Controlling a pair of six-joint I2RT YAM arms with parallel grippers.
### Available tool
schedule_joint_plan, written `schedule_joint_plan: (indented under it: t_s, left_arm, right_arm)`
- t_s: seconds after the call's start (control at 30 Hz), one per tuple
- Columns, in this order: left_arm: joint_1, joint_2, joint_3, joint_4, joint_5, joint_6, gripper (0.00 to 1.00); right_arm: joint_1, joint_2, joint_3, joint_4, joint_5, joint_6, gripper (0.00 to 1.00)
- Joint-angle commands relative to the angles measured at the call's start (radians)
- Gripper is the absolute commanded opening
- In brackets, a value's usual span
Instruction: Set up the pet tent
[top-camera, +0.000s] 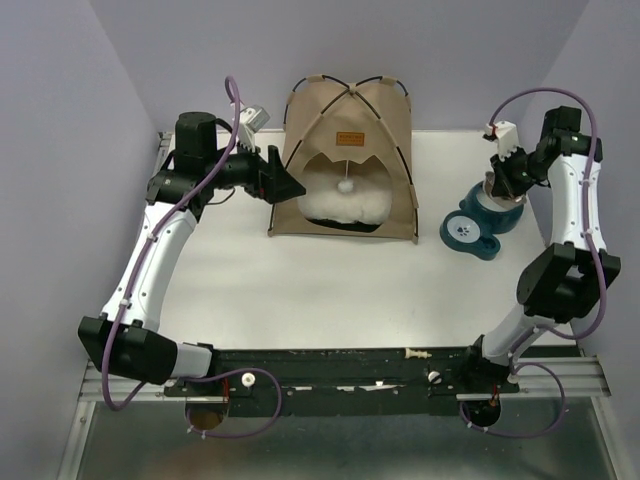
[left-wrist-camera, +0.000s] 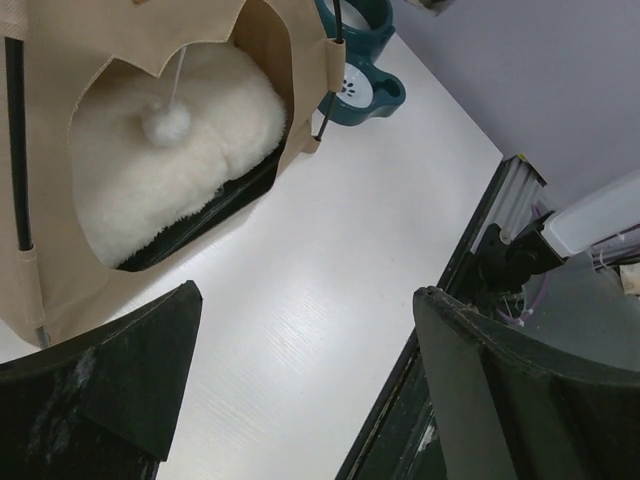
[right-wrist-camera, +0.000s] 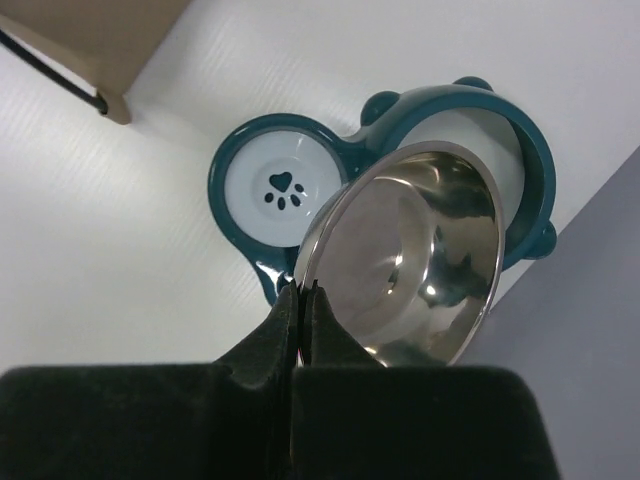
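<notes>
The pet tent (top-camera: 345, 110) stands far on the table (top-camera: 300, 290), the spread left gripper (top-camera: 285, 183) just beside it. The right wrist view shows the right gripper (right-wrist-camera: 300, 295) pinching the rim of a steel bowl (right-wrist-camera: 405, 260).

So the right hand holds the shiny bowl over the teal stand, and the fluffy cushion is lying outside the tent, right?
No, the fluffy cushion lies inside the tent, not outside it; the top view shows it. The rest is right: the right gripper holds the shiny bowl by its rim over the teal stand.
</notes>
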Motion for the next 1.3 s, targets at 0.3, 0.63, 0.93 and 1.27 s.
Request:
schedule_joint_plan:
  t_s: [0.3,0.63,0.93,1.27]
  left_arm:
    - [0.009,-0.091,-0.076,-0.055,-0.101,0.046,0.99]
    - [0.012,-0.102,-0.123,-0.075,-0.141,0.077,0.99]
    - [0.012,-0.115,-0.143,-0.097,-0.161,0.103,0.99]
    - [0.063,-0.047,-0.042,-0.14,-0.146,0.064,0.99]
  right_arm:
    - [-0.001,0.297,0.171,0.188,0.192,0.112,0.01]
    - [0.028,0.389,0.074,0.308,0.217,0.168,0.05]
    - [0.033,0.371,0.01,0.303,0.212,0.171,0.64]
    - [0.033,0.227,0.125,0.176,0.036,0.238,0.78]
